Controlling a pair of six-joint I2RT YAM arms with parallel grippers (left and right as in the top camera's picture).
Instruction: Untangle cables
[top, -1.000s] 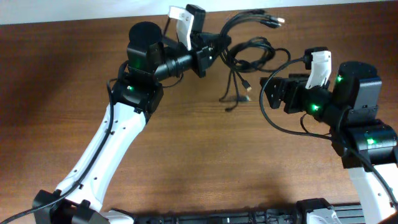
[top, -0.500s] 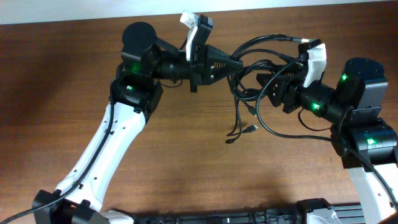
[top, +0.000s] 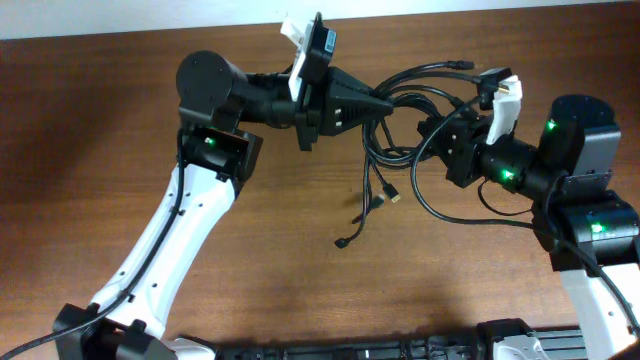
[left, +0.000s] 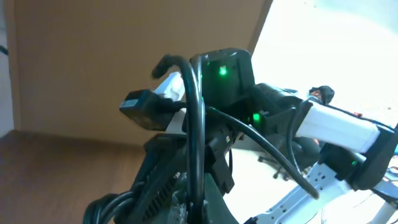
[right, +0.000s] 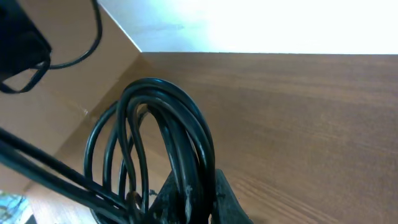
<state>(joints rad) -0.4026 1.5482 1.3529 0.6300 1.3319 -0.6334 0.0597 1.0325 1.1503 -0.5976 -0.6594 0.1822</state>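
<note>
Two grips noted: left gripper (top: 388, 105) pinched on cables (top: 385, 150), right gripper (top: 430, 135) pinched on looped strands. Bundle held raised between arms over table (top: 100, 150), letting plug ends (top: 343, 242) dangle free for separation.

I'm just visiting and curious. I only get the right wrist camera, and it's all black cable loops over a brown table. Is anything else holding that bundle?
Observer: Yes. From overhead, the left gripper grips the cables too, facing the right gripper.
Operator: Is the whole bundle tidy, then?
Observer: No. Three loose ends trail out below the bundle. I can't tell whether their plugs touch the table.
Operator: What does the other wrist camera see?
Observer: One cable arching up right in front of it, with the right arm and its green lights behind.
</note>
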